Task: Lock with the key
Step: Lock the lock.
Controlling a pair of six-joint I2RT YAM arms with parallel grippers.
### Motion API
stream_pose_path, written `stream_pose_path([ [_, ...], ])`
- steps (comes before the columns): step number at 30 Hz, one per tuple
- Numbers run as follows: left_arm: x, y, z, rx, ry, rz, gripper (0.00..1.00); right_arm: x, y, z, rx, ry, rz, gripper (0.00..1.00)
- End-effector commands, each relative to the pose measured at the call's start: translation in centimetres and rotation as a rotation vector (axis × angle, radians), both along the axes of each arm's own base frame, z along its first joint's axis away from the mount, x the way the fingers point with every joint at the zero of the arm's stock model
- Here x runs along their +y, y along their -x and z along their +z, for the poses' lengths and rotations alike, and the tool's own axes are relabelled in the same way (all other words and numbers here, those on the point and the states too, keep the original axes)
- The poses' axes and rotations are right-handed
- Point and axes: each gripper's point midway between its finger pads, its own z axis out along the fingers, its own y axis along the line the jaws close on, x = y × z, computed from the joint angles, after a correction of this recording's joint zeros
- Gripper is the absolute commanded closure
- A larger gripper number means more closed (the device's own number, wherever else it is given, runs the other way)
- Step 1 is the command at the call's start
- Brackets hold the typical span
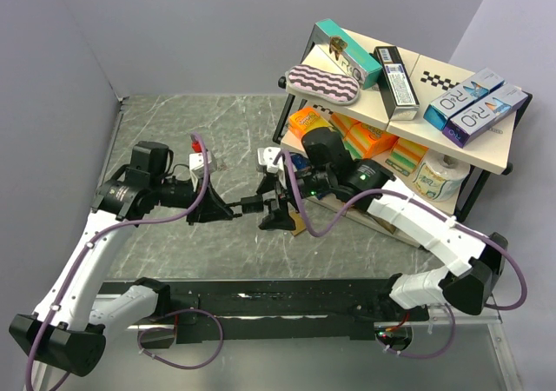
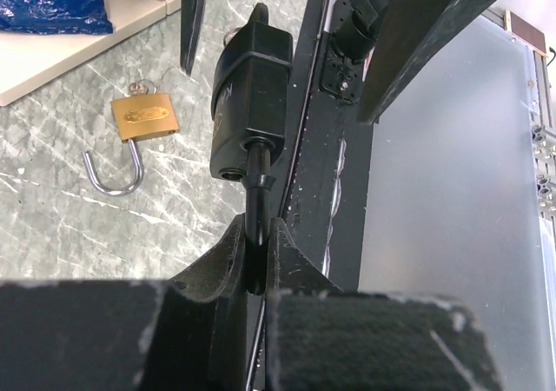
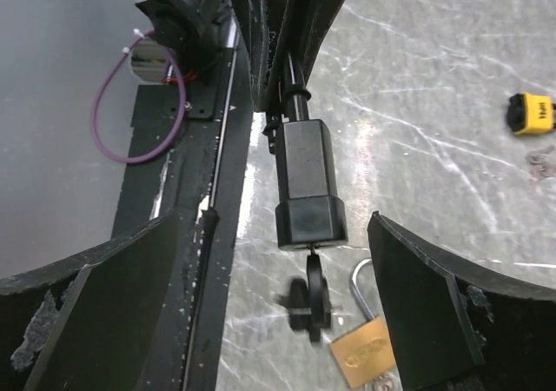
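The black padlock (image 2: 248, 96) is a blocky, dark body held in the air above the counter, lying roughly level. Its thin black shackle (image 2: 258, 191) sticks out of one end and is pinched in the left end effector (image 2: 256, 243), with an empty round hole beside that leg. A black-headed key (image 3: 311, 302), blurred, projects from the opposite end.

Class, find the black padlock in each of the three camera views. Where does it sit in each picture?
Top external: black padlock at centre, between left gripper and right gripper.
Left wrist: upper centre, on the shackle that the left gripper pinches.
Right wrist: centre, inside the open right gripper.
Shared landmark: brass padlock, shackle open, seen in both wrist views and, partly hidden, in top external.
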Motion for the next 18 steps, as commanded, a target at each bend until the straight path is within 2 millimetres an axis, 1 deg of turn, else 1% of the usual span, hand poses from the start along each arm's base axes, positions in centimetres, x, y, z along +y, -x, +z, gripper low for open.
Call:
stream_pose_path([
  [1, -0.7, -0.1, 4.4, -0.169, 0.096, -0.051, 0.99, 0.9, 0.1, 2.2, 0.0, -0.074, 0.03, 0.06],
  [3, -0.7, -0.1, 4.4, -0.164, 0.096, -0.048, 0.99, 1.0, 0.1, 1.9, 0.003, -0.074, 0.037, 0.12],
  [4, -0.7, -0.1, 4.3, -0.163, 0.095, -0.047, 0.99, 1.1, 0.3, 1.8, 0.007, -0.077, 0.047, 0.19],
  [5, -0.7, -0.1, 4.4, -0.165, 0.096, -0.048, 0.99, 1.1, 0.4, 1.7, 0.012, -0.078, 0.053, 0.22],
  [6, -0.7, -0.1, 4.4, -0.169, 0.096, -0.047, 0.99, 1.2, 0.5, 1.7, 0.015, -0.083, 0.059, 0.28],
  [9, -0.8, -0.1, 4.6, -0.173, 0.098, -0.048, 0.99, 1.4, 0.7, 1.8, 0.02, -0.087, 0.071, 0.35],
  [15, -0.8, -0.1, 5.0, -0.184, 0.107, -0.048, 0.99, 1.7, 1.0, 1.3, 0.054, -0.075, 0.101, 0.39],
  [18, -0.9, 0.1, 5.1, -0.184, 0.112, -0.059, 0.99, 1.7, 1.2, 0.9, 0.068, -0.068, 0.106, 0.38],
])
